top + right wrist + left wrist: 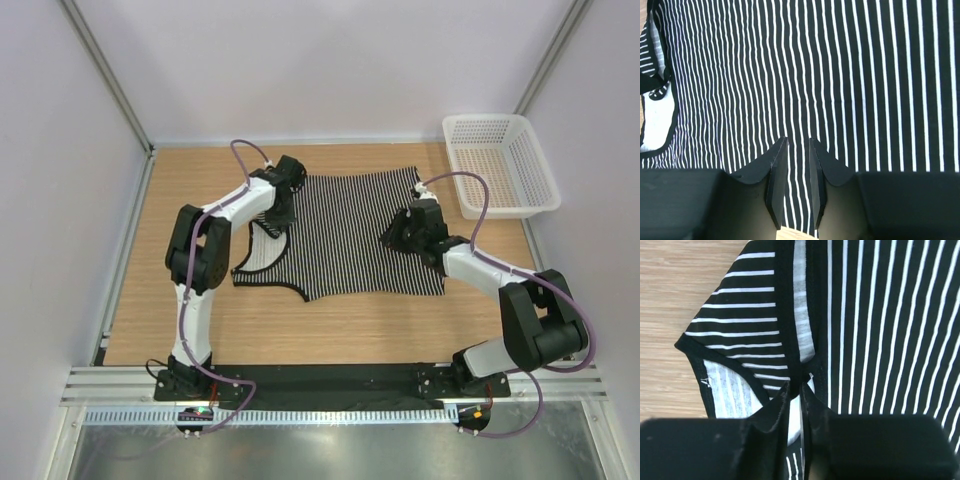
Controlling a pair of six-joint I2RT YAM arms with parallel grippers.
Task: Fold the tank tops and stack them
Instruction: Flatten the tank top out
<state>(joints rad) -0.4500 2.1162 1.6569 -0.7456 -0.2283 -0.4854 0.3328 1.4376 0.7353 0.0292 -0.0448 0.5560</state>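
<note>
The striped tank top (350,230) lies spread flat in the middle of the wooden table (218,345), its straps to the left and its hem to the right. My left gripper (801,392) sits at the top's far-left strap, pinched tight on the black trim there. My right gripper (796,175) is at the hem, fingers part open above the striped cloth; they grip nothing. A white basket (500,165) stands at the far right, apart from the top.
</note>
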